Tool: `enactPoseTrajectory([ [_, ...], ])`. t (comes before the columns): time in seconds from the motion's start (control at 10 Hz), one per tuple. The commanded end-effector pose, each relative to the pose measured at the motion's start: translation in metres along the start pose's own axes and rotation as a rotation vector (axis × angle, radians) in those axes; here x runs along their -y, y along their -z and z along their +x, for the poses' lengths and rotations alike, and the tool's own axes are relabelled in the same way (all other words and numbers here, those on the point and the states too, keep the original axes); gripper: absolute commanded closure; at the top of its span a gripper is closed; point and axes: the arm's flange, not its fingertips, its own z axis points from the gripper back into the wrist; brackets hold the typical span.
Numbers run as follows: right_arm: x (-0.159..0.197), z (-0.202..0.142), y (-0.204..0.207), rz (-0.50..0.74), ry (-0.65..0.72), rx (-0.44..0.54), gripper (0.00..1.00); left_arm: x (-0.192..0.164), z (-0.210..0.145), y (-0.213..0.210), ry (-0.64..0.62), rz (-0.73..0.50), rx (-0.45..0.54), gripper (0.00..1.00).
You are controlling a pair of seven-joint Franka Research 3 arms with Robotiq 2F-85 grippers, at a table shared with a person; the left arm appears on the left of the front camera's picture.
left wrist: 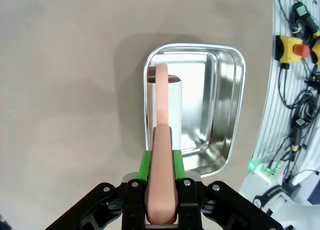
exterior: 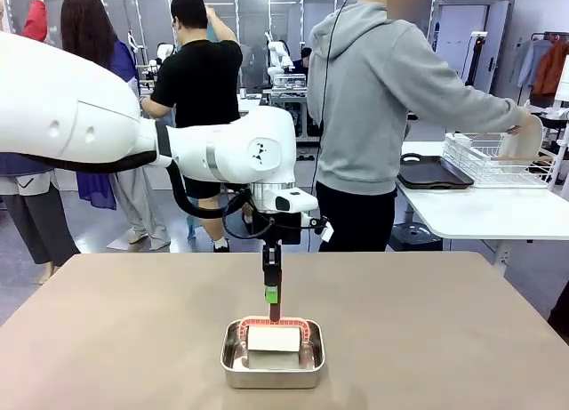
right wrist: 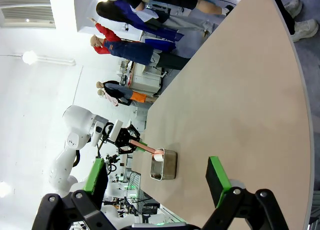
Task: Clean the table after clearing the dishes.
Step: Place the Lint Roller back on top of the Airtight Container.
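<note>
One tool matters here: your left gripper (left wrist: 161,190) has its jaws clamped tight on the handle of a pink-handled roller, whose long axis hangs straight down from the wrist into the steel pan (exterior: 272,367). In the left wrist view the tool's head, a white roll, rests in the pan, so the desk (exterior: 444,339) you were to wipe lies all around and just below the tool, past the pan's rim. The left arm reaches in from the left with its wrist pointing vertically down over the pan, near the desk's front middle. Your right gripper (right wrist: 157,180) hangs well apart from the pan, jaws spread wide with nothing between them. At the white side table a person in a grey hoodie is setting a white plate (exterior: 523,136) into a wire rack (exterior: 493,161), beside a dark tray (exterior: 434,172). I'd judge the wiping already done.
</note>
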Motion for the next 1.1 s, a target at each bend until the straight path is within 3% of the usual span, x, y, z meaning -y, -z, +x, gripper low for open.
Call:
enactPoseTrajectory([
  [0.0,-0.003,0.0,0.0,0.007,-0.006,0.008,0.0,-0.007,0.007,-0.008,-0.025,0.002,-0.034,0.8],
  [0.2,-0.003,0.0,0.0,0.007,-0.006,0.008,0.0,-0.01,0.007,-0.006,-0.015,-0.011,-0.022,0.8],
  [0.3,-0.003,0.0,0.0,0.007,-0.006,0.008,0.0,-0.01,0.006,-0.007,-0.009,-0.011,-0.011,0.37],
  [0.4,-0.003,0.0,0.0,0.007,-0.006,0.008,0.0,-0.01,0.003,-0.006,-0.009,-0.013,-0.007,0.37],
  [0.5,-0.003,0.0,0.0,0.007,-0.006,0.008,0.0,-0.012,-0.001,-0.005,-0.015,-0.016,0.005,0.0],
  [0.6,-0.003,0.0,0.0,0.007,-0.006,0.008,0.0,-0.012,-0.005,-0.006,-0.019,-0.016,0.012,0.36],
  [0.7,-0.003,0.0,0.0,0.007,-0.006,0.008,0.0,-0.013,-0.008,-0.007,-0.017,-0.019,0.018,0.0],
  [1.0,-0.003,0.0,0.0,0.007,-0.006,0.008,0.0,-0.013,-0.015,-0.01,-0.008,-0.02,0.029,0.0],
])
